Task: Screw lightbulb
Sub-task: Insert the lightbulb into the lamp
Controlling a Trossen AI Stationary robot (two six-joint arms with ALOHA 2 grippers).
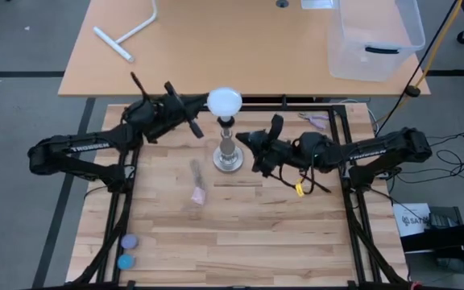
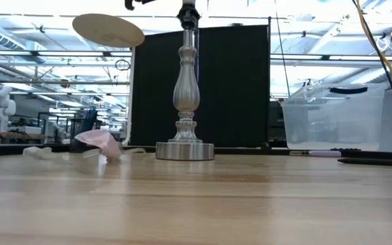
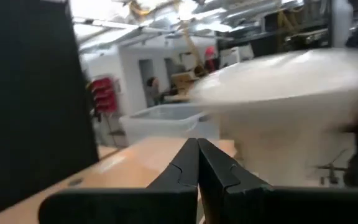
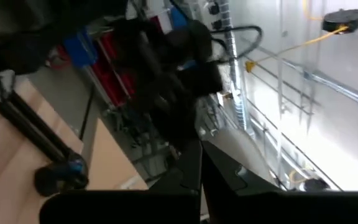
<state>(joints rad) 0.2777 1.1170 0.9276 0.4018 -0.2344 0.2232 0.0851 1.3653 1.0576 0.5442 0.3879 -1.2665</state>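
The lightbulb point(image 1: 225, 101), a white globe, sits on top of the upright metal post point(image 1: 227, 149), which stands on its round base point(image 2: 184, 150) at the middle of the wooden table. In the left wrist view the lightbulb point(image 3: 291, 106) is large and blurred. My left gripper point(image 1: 201, 105) is shut, up at globe height, right beside the bulb on its left. My right gripper point(image 1: 241, 139) is shut and empty, raised just right of the post. In the wrist views the fingers of my left gripper point(image 3: 197, 152) and of my right gripper point(image 4: 199, 158) lie together. My left gripper's shut fingertips come in level from the table's left, right next to the bulb's globe point(image 1: 213, 102). Whether they touch it I cannot tell.
A pink scrap point(image 1: 198, 193) lies on the table near the post. A purple disc and a blue disc point(image 1: 126, 250) sit at the near left corner. A yellow tag hangs from the right arm's cable. On the far table are a clear plastic bin point(image 1: 373, 40) and a white T-shaped bar point(image 1: 127, 36).
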